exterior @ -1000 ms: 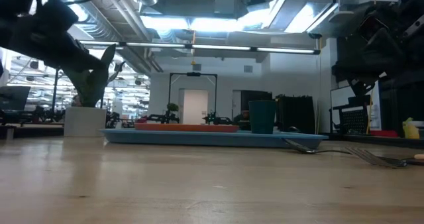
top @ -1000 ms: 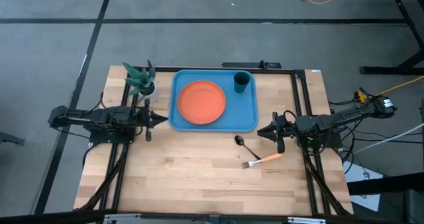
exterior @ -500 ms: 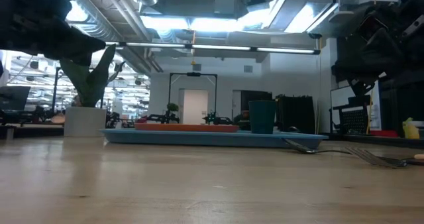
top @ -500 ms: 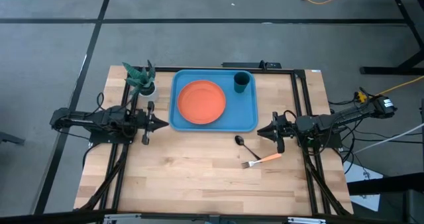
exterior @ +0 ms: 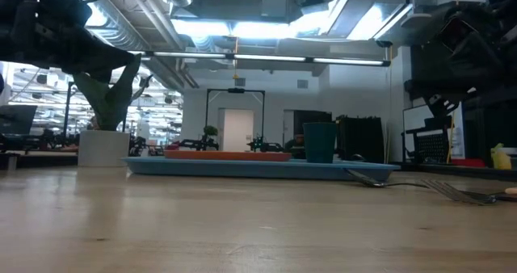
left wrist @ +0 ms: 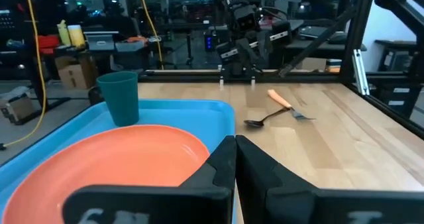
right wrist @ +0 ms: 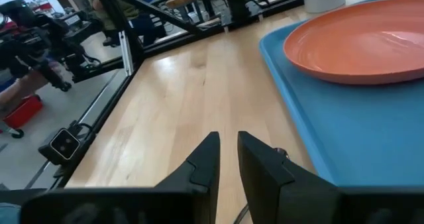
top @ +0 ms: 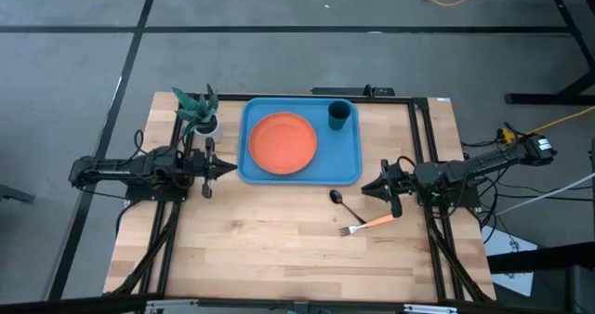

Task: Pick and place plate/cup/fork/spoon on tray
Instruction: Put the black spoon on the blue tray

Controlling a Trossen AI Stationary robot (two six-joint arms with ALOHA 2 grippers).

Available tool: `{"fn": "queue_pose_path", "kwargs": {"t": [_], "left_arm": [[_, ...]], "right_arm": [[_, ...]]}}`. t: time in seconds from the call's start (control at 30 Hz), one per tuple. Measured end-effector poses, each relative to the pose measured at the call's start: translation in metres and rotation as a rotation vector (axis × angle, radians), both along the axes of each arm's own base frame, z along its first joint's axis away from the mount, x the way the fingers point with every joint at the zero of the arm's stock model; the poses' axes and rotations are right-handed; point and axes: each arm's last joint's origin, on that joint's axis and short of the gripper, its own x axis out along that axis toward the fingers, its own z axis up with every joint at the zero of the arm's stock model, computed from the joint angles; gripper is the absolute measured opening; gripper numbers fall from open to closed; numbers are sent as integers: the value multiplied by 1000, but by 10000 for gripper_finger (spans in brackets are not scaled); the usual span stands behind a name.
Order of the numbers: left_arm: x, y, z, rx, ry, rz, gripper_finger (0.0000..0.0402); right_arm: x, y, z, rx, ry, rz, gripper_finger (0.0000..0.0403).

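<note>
Since a second before, the left pincer (top: 231,170), shut with fingers together, had risen slightly beside the tray's (top: 351,161) left edge, while the right pincer (top: 363,186), fingers a narrow gap apart and holding nothing, had not moved from beside the spoon (top: 338,201). Nearest the front of the table (top: 279,249) lay one fork (top: 365,226), with the one spoon just beyond it. Farther back, the one tray carried one plate (top: 281,143) and one cup (top: 339,115), with one potted plant (top: 199,111) off its left end; nothing lay between the right pincer and the spoon.

Grey floor (top: 74,63), ceiling strip lights (exterior: 266,60), doorway (exterior: 237,130)
</note>
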Motion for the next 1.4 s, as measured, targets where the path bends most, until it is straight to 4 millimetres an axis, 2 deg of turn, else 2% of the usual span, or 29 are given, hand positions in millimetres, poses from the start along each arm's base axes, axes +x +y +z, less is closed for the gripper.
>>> {"fn": "queue_pose_path", "kwargs": {"t": [0.17,0.37,0.5,0.83,1.13,1.4], "left_arm": [[0,0,0,3,0,0,0],[0,0,0,4,0,1,0],[0,0,0,4,0,1,0],[0,0,0,4,0,1,0],[0,0,0,4,0,1,0],[0,0,0,4,0,1,0]], "right_arm": [[1,0,4,16,-41,0,60],[2,2,24,83,-239,34,60],[1,3,31,44,-317,97,60],[1,4,30,110,-295,140,60],[1,5,29,49,-291,171,60],[1,5,30,123,-289,166,60]]}}
